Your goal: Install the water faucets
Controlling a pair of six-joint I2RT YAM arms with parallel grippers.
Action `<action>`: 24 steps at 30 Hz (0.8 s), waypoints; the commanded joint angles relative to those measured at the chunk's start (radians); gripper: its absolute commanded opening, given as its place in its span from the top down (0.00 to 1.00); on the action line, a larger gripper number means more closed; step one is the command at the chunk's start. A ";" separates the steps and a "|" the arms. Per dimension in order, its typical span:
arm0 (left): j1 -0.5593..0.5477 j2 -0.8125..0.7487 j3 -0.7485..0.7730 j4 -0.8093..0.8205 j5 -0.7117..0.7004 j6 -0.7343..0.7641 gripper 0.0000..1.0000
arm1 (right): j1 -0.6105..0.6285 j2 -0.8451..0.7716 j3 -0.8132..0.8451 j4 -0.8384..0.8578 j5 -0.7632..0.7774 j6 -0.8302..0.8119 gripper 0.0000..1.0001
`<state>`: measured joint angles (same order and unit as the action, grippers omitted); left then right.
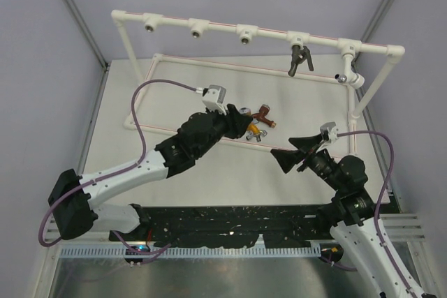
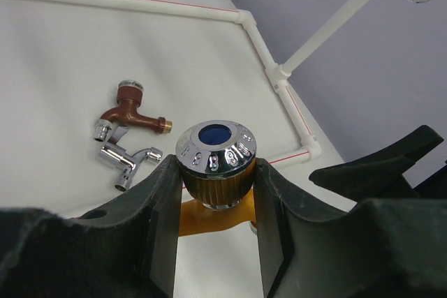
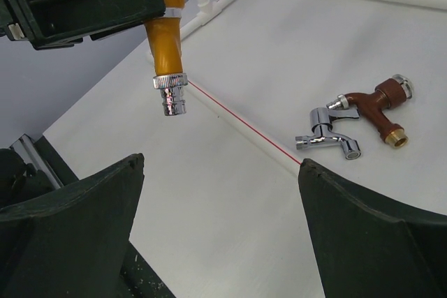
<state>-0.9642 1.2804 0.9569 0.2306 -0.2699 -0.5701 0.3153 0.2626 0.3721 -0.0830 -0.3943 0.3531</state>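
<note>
My left gripper [image 1: 241, 128] is shut on the orange faucet [image 1: 255, 131], clamping its ribbed knob [image 2: 215, 165] between both fingers. In the right wrist view the orange faucet [image 3: 166, 40] hangs spout down well above the table. The red-brown faucet [image 1: 263, 112] and the silver faucet [image 1: 246, 112] lie together on the table just beyond it, and both show in the left wrist view [image 2: 133, 111] [image 2: 129, 160]. The dark grey faucet [image 1: 299, 59] hangs from a socket on the white pipe frame's top rail. My right gripper [image 1: 293, 153] is wide open and empty, to the right of the orange faucet.
The white pipe frame [image 1: 223, 27] stands at the back, with three bare sockets on the left of its top rail and one at the right end. Its base pipes [image 1: 230, 65] with red lines lie on the table around the loose faucets. A side post [image 1: 374, 85] stands at the right.
</note>
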 commanded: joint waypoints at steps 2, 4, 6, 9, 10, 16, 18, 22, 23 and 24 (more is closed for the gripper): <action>-0.027 0.007 0.043 0.056 -0.069 0.001 1.00 | 0.085 0.084 0.011 0.152 0.051 0.024 0.05; -0.040 0.014 0.045 0.068 -0.058 0.016 1.00 | 0.141 0.109 0.019 0.166 0.089 0.023 0.05; -0.056 0.017 0.046 0.070 -0.057 0.022 1.00 | 0.195 0.127 0.019 0.178 0.152 0.017 0.05; -0.082 0.017 0.055 0.059 -0.054 0.038 1.00 | 0.248 0.179 0.021 0.213 0.218 0.004 0.04; -0.091 0.017 0.059 0.056 -0.061 0.050 1.00 | 0.264 0.188 0.028 0.221 0.219 0.004 0.05; -0.126 0.027 0.066 0.064 -0.075 0.070 1.00 | 0.314 0.294 0.068 0.262 0.245 0.001 0.03; -0.136 0.023 0.065 0.070 -0.077 0.082 1.00 | 0.317 0.312 0.085 0.247 0.270 -0.009 0.09; -0.140 0.022 0.068 0.075 -0.069 0.090 1.00 | 0.318 0.346 0.090 0.255 0.273 -0.017 0.20; -0.140 0.019 0.071 0.072 -0.066 0.091 1.00 | 0.318 0.352 0.090 0.258 0.272 -0.017 0.22; -0.142 0.020 0.071 0.070 -0.058 0.087 1.00 | 0.318 0.365 0.090 0.264 0.264 -0.016 0.26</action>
<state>-1.0988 1.3098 0.9779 0.2352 -0.3149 -0.5041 0.6273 0.6037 0.4183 0.1093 -0.1528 0.3496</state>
